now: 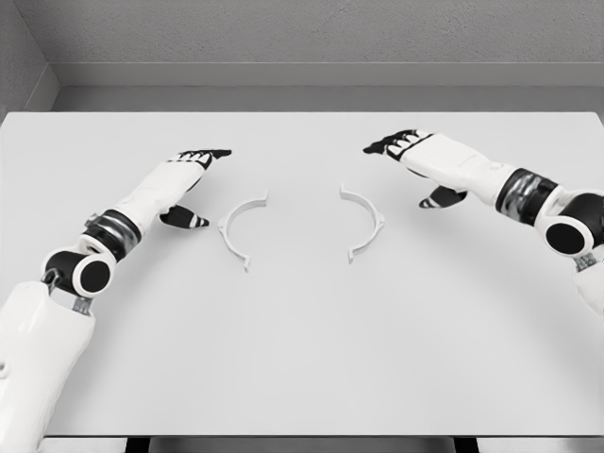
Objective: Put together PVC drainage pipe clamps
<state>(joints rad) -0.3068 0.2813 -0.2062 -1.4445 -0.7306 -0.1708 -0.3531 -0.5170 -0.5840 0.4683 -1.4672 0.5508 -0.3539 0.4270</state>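
Two white half-ring clamp pieces lie flat on the white table (302, 359). The left clamp half (240, 226) curves open toward the right. Facing it, the right clamp half (364, 221) curves open toward the left, with a gap between the two. My left hand (196, 170) hovers up and left of the left half, its fingers spread and holding nothing. My right hand (404, 151) hovers up and right of the right half, fingers stretched out and empty.
The table's far edge meets a grey wall (302, 38) behind. Its front edge runs along the bottom of the view.
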